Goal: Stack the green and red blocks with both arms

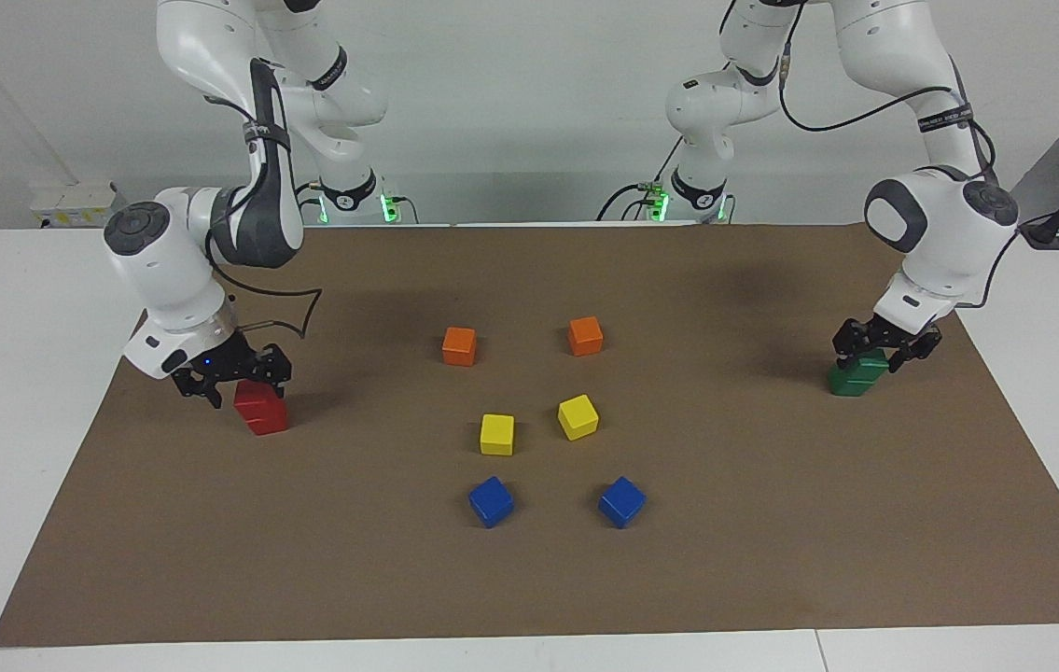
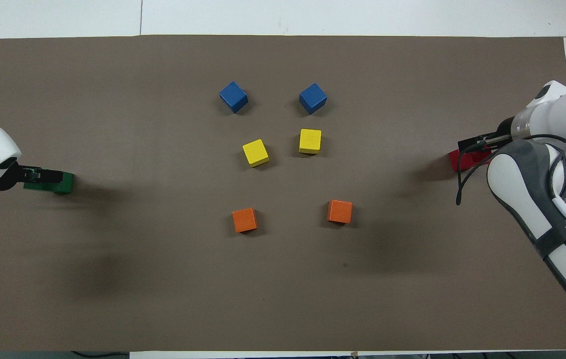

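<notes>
Two-arm stacking scene, both stacks already built. The right gripper (image 1: pixel 230 381) hangs with its fingers spread wide and holding nothing, just above and beside the red stack (image 1: pixel 260 411); the upper red block's top lies directly below its fingertips, toward the table's middle. The left gripper (image 1: pixel 885 347) is likewise spread wide, its fingers straddling the top of the green stack (image 1: pixel 856 377) without gripping it; whether a fingertip touches the upper green block cannot be settled from either view, since the overhead view shows the left gripper (image 2: pixel 38 174) covering most of the green stack (image 2: pixel 63 182). There too, the right gripper (image 2: pixel 482 144) overlaps the red stack (image 2: pixel 465 160).

Each stack sits on the brown mat (image 1: pixel 772 523), directly under its own gripper at that arm's end of the table. The orange blocks (image 1: pixel 459 345), yellow blocks (image 1: pixel 497 434) and blue blocks (image 1: pixel 491 501) lie well apart from both grippers, in the mat's middle.

Handling, as a judgement: the cubes look rigid, light and matte, so neither crushable nor notably slippery. The fair grip is across two opposite vertical faces, near mid-height. A stacked cube is probably easy to nudge off, so fingers should clear it straight upward.
</notes>
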